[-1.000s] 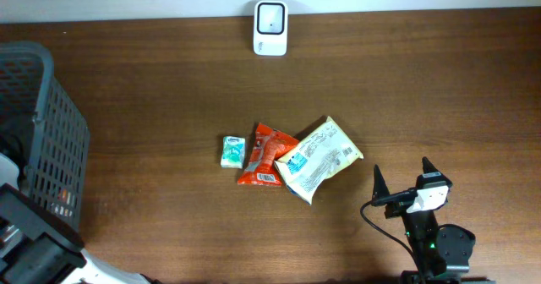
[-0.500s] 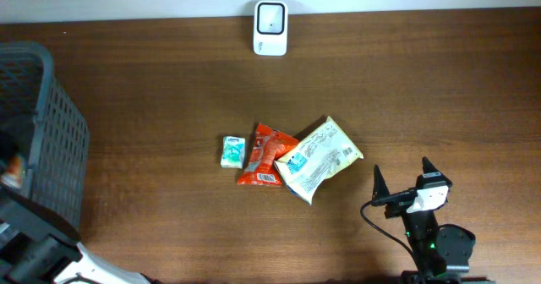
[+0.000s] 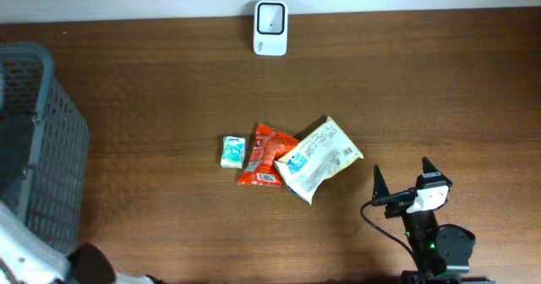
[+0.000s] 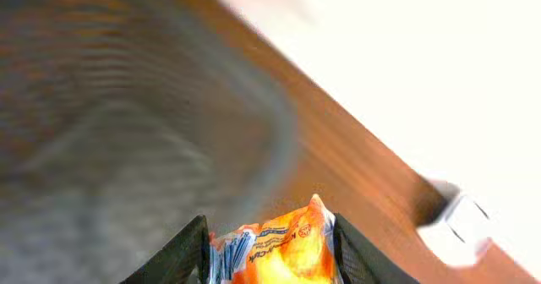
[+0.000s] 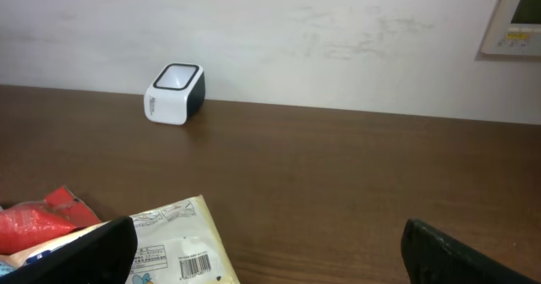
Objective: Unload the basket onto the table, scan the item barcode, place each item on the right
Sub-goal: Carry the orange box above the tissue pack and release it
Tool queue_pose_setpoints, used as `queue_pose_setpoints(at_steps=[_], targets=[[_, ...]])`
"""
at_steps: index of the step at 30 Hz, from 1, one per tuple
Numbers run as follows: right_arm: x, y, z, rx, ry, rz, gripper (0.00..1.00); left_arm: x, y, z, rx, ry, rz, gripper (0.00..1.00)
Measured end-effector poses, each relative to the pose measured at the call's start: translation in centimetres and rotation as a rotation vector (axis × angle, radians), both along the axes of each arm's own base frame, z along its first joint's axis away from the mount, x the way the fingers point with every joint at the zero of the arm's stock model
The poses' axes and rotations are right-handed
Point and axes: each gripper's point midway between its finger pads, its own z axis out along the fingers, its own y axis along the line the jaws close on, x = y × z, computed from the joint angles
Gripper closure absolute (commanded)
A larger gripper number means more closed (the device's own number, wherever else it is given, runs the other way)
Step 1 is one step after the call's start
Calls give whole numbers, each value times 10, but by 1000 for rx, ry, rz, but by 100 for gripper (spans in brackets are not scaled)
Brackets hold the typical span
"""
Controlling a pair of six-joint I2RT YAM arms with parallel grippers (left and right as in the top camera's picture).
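Evidently the left gripper (image 4: pixel 269 226) pinches an orange packet (image 4: pixel 279 252) whose slick wrap could slip free; the right gripper (image 3: pixel 401 167) gapes open.

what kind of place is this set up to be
Probably a mock shop checkout on a wooden table: a white barcode scanner by the far edge, snack packets lying mid-table, and a grey mesh basket at the left.
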Motion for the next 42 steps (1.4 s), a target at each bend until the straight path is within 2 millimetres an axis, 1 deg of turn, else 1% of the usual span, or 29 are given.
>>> queue_pose_setpoints(at_steps=[1, 3, 4, 6, 8, 9, 10, 11, 12, 14, 16, 17, 19, 20, 21, 22, 23, 25, 28, 30, 31, 33, 34, 35, 37, 38, 39, 40, 42], targets=[[0, 0, 0, 0, 0, -1, 1, 7, -32, 4, 0, -3, -94, 58], [0, 0, 0, -1, 0, 0, 1, 15, -68, -1, -5, 30, -204, 57], [0, 0, 0, 0, 0, 0, 1, 23, -103, -8, -20, 59, -308, 57], [0, 0, 0, 0, 0, 0, 1, 28, -134, -20, -25, 110, -395, 57], [0, 0, 0, 0, 0, 0, 2, 32, -173, -36, -30, 167, -500, 57], [0, 0, 0, 0, 0, 0, 1, 34, -190, -44, -28, 193, -548, 57], [0, 0, 0, 0, 0, 0, 1, 36, -211, -56, -31, 231, -603, 57], [0, 0, 0, 0, 0, -1, 1, 37, -226, -67, -34, 263, -642, 57], [0, 0, 0, 0, 0, 0, 1, 38, -236, -77, -35, 289, -669, 57], [0, 0, 0, 0, 0, -1, 1, 43, -259, -104, -34, 349, -727, 57], [0, 0, 0, 0, 0, 0, 2, 46, -278, -134, -35, 413, -773, 57], [0, 0, 0, 0, 0, 0, 1, 48, -289, -155, -32, 444, -798, 57], [0, 0, 0, 0, 0, 0, 1, 48, -304, -189, -36, 510, -831, 57], [0, 0, 0, 0, 0, 0, 1, 49, -312, -209, -33, 540, -848, 57], [0, 0, 0, 0, 0, -1, 1, 48, -316, -222, -31, 560, -858, 58], [0, 0, 0, 0, 0, -1, 1, 48, -322, -242, -18, 585, -868, 58], [0, 0, 0, 0, 0, 0, 1, 48, -324, -252, -11, 601, -873, 58], [0, 0, 0, 0, 0, 0, 1, 51, -330, -280, 30, 622, -880, 58], [0, 0, 0, 0, 0, 0, 1, 60, -334, -304, 95, 612, -876, 55], [0, 0, 0, 0, 0, 0, 1, 72, -340, -312, 138, 564, -877, 55], [0, 0, 0, 0, 0, 0, 1, 82, -344, -317, 166, 527, -886, 55], [0, 0, 0, 0, 0, 0, 1, 91, -350, -323, 190, 499, -900, 53], [0, 0, 0, 0, 0, 0, 2, 95, -354, -328, 201, 491, -909, 49], [0, 0, 0, 0, 0, 0, 1, 98, -357, -334, 209, 488, -916, 44], [0, 0, 0, 0, 0, 0, 1, 96, -363, -351, 219, 517, -937, 12], [0, 0, 0, 0, 0, 0, 1, 95, -364, -356, 224, 529, -947, 4], [0, 0, 0, 0, 0, 0, 1, 93, -365, -361, 228, 542, -958, 1], [0, 0, 0, 0, 0, 0, 1, 90, -366, -365, 227, 553, -962, 1], [0, 0, 0, 0, 0, 0, 2, 90, -366, -365, 240, 555, -975, 1]])
